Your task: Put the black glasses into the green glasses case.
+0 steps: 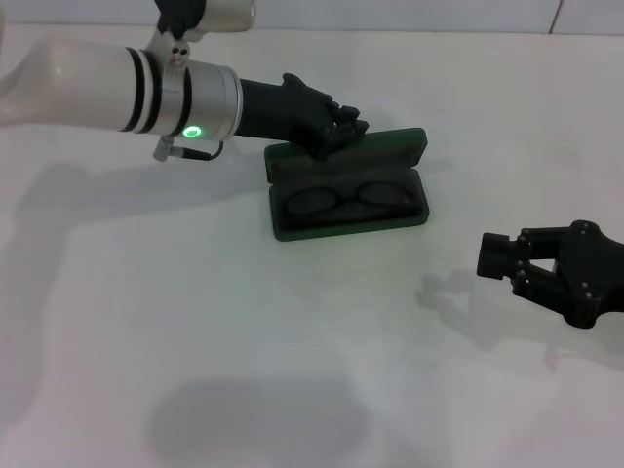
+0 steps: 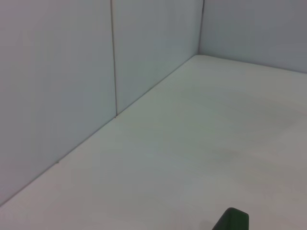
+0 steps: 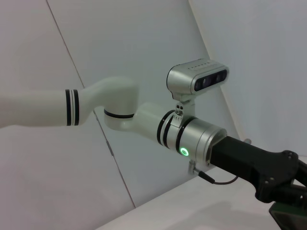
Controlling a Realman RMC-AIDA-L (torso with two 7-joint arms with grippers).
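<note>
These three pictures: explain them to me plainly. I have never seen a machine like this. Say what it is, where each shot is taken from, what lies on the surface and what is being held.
It is a robot with two arms, each ending in a black claw called a gripper. The wide shot comes from a camera on its head, looking down at a white table. On it lies the green glasses case, lid open, with the black glasses inside. The left gripper is at the raised lid's edge; whether it grips it is unclear. The right gripper waits aside, nearly closed and empty. The other two shots come from cameras on the wrists. The left wrist one shows walls, table and a corner of the case. The right wrist one looks across at the left arm.
</note>
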